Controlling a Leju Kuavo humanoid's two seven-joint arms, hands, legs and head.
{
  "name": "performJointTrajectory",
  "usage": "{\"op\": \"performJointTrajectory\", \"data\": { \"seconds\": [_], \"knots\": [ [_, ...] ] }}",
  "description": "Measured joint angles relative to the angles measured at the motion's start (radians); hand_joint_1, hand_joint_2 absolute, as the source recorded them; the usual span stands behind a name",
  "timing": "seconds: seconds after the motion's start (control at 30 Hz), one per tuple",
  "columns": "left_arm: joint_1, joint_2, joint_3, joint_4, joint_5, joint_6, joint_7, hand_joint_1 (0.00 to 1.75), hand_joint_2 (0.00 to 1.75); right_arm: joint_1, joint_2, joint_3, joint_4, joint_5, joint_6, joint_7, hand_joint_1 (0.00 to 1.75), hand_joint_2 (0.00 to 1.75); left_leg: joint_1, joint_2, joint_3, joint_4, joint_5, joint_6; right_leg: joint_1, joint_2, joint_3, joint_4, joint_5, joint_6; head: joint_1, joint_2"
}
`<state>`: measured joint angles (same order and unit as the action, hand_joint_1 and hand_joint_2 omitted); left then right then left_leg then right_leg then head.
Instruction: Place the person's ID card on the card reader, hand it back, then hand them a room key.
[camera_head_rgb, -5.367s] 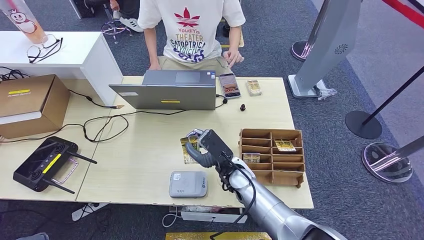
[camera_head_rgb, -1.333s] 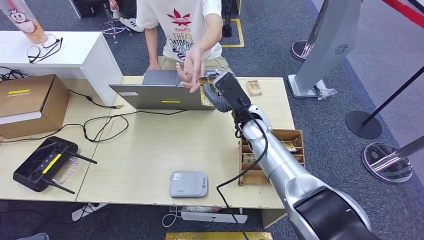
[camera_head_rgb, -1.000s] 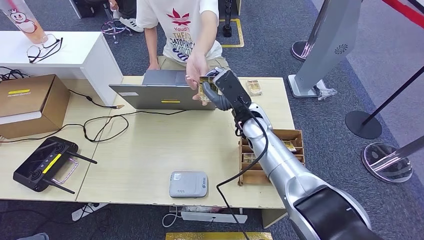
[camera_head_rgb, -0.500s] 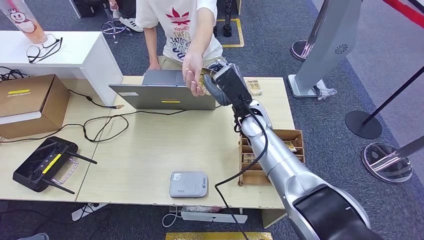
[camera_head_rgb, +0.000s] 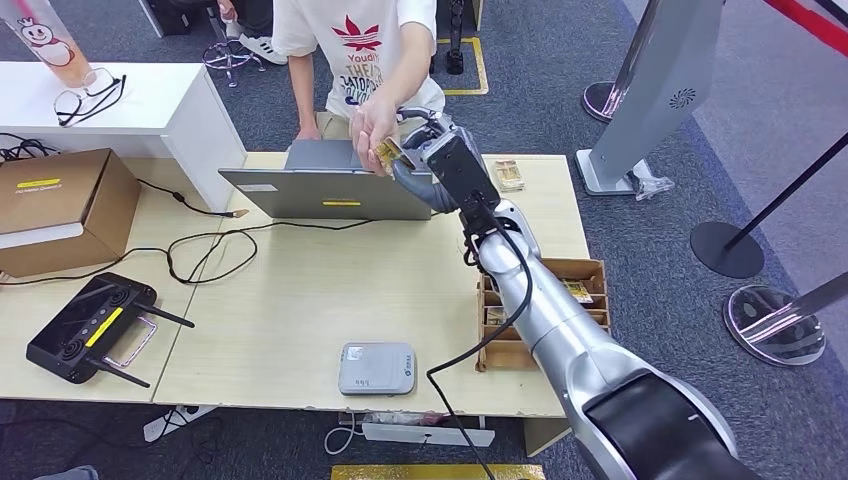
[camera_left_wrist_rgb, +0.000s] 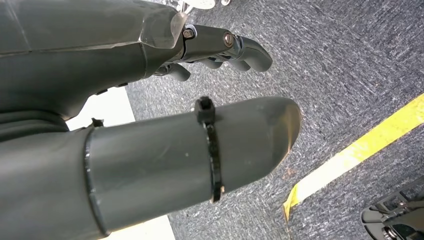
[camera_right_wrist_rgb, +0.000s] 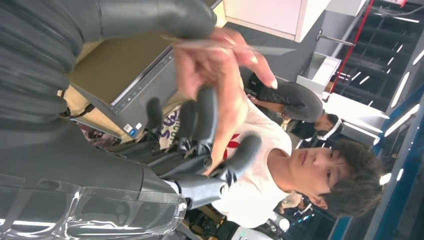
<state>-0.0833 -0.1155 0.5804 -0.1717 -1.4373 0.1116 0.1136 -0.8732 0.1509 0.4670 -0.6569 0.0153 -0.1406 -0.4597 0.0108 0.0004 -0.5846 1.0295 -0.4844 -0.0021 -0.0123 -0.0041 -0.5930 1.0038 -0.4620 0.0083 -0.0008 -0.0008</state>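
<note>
Head view: wooden organizer (camera_head_rgb: 545, 268) holds cards (camera_head_rgb: 572, 291) in compartments; right robot hand (camera_head_rgb: 440, 160) open, releasing ID card (camera_head_rgb: 388, 153); left robot hand (camera_left_wrist_rgb: 150, 100) loosely spread.

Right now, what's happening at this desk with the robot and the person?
The robot's right hand is stretched out over the laptop, releasing the ID card to a person standing at the far side of the table. The person's hand is on the card, so the hand-back is mid-exchange. The card reader sits bare near the robot's edge. The wooden organizer beside the arm holds cards. The left hand hangs over carpet, holding nothing.
</note>
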Motion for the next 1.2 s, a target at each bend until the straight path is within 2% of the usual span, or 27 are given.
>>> {"op": "performJointTrajectory", "data": {
  "seconds": [0.6,0.9,1.2],
  "knots": [
    [0.007,0.003,0.000,0.000,0.009,0.009,-0.003,0.00,0.00,0.004,0.007,0.002,-0.039,-0.007,-0.002,-0.015,0.00,1.75,0.000,0.000,0.000,0.000,0.000,0.000,0.000,0.000,0.000,0.000,0.000,0.000,0.000,0.000],
    [0.008,0.003,0.000,0.000,0.016,0.009,-0.003,0.00,0.00,0.064,-0.008,-0.024,-0.143,-0.120,0.033,-0.021,0.00,1.75,0.000,0.000,0.000,0.000,0.000,0.000,0.000,0.000,0.000,0.000,0.000,0.000,0.000,0.000],
    [0.008,0.003,0.000,0.000,0.019,0.009,-0.003,0.00,0.00,0.092,-0.020,-0.039,-0.197,-0.133,0.039,-0.020,0.00,1.75,0.000,0.000,0.000,0.000,0.000,0.000,0.000,0.000,0.000,0.000,0.000,0.000,0.000,0.000]
  ]
}}
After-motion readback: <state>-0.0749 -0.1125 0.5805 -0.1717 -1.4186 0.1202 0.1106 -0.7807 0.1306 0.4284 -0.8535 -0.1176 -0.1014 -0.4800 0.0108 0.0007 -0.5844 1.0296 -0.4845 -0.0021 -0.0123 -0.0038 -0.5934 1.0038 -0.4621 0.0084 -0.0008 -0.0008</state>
